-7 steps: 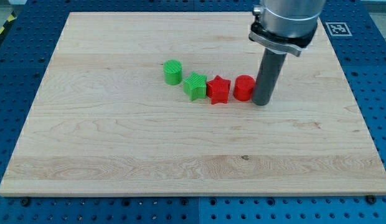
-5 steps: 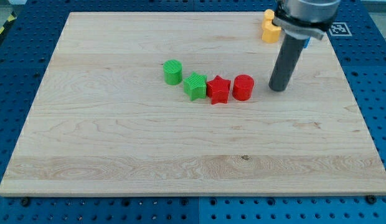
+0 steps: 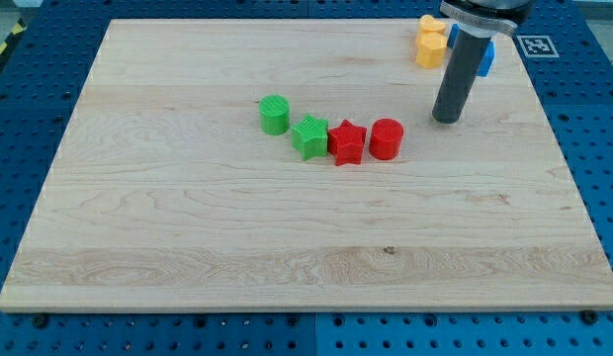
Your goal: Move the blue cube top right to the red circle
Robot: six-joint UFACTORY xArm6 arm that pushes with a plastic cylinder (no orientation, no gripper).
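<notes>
You will find no readable words, numbers or brand names anywhere in the view. The only sign is a black-and-white square marker point(image 3: 533, 45) on the blue base at the view's top right, just off the board's point(image 3: 188, 237) corner; its pattern is wholly in view and carries no letters. The yellow-and-black stripe point(image 3: 2, 44) at the view's top left bears no text either.

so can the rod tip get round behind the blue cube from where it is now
Probably yes. My tip sits just below the blue cube, which peeks out behind the rod near the board's top right corner. Yellow blocks crowd its left; its right looks free.
</notes>
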